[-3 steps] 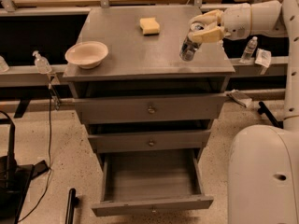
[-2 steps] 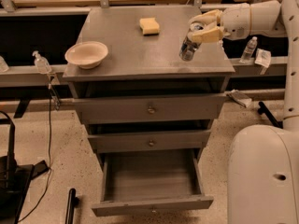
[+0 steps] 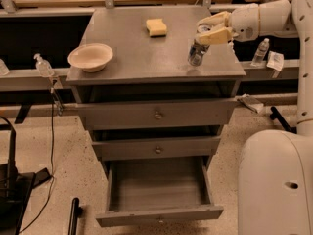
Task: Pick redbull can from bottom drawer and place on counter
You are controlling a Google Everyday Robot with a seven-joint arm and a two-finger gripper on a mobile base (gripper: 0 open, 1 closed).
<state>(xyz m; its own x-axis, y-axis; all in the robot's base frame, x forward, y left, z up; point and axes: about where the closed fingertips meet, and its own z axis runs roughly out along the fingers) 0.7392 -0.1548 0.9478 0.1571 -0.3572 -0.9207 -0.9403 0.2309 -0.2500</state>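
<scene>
The redbull can [image 3: 196, 54] stands tilted on the right part of the grey counter [image 3: 132, 43], its base touching the top near the front right corner. My gripper [image 3: 213, 29] reaches in from the right, and its cream fingers [image 3: 218, 35] are closed around the can's upper end. The bottom drawer [image 3: 159, 213] is pulled out below the two closed drawer fronts, and its inside shows nothing in it.
A beige bowl [image 3: 90, 57] sits at the counter's left edge and a yellow sponge [image 3: 156, 27] at its back. A pump bottle [image 3: 43, 65] stands on the left rail, a small bottle [image 3: 260, 52] on the right. My white base [image 3: 276, 180] fills the lower right.
</scene>
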